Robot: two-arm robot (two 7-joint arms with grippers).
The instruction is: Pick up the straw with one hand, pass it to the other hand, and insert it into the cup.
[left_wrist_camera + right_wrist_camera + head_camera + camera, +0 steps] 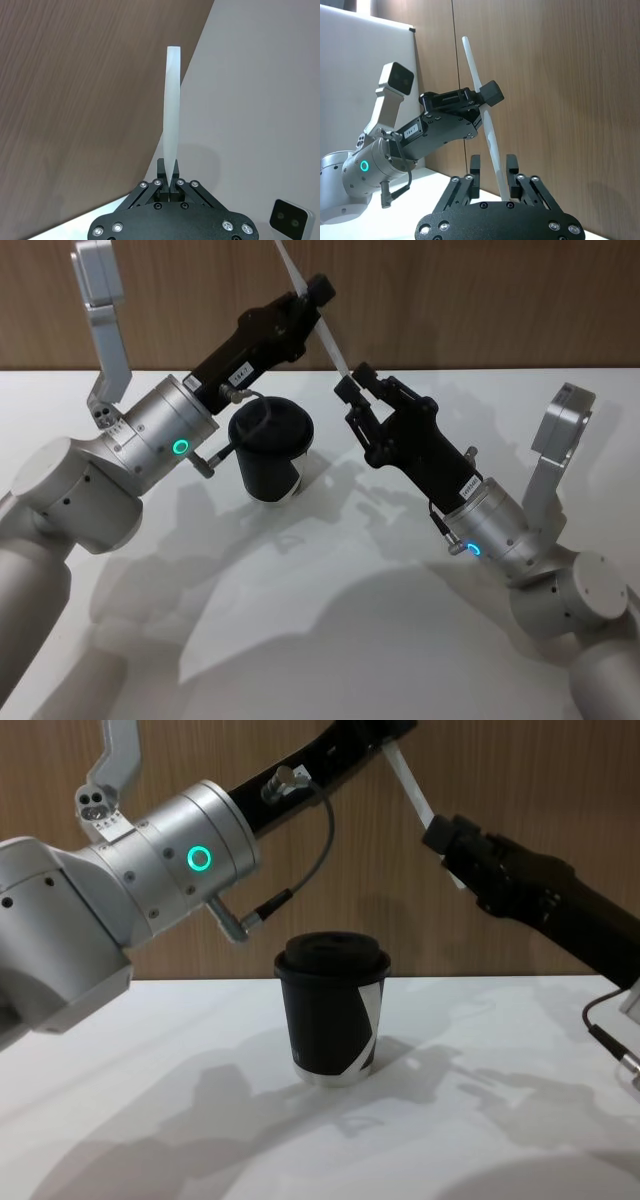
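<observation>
The thin white straw (318,312) is held slanted in the air above the table, and my left gripper (318,290) is shut on it part-way along its length. In the left wrist view the straw (172,110) rises straight out of the closed left gripper (169,176). My right gripper (493,161) is open, its two fingers (475,170) standing on either side of the straw's lower end (495,145) with gaps on both sides. The black lidded cup (270,448) with a white stripe stands upright on the table, below and between the two arms; the chest view shows the cup (333,1010) below the straw (410,778).
The white table (330,640) stretches wide around the cup. A brown wooden wall (480,300) runs behind the table's far edge. Both silver wrists, left (165,435) and right (495,525), hang over the table beside the cup.
</observation>
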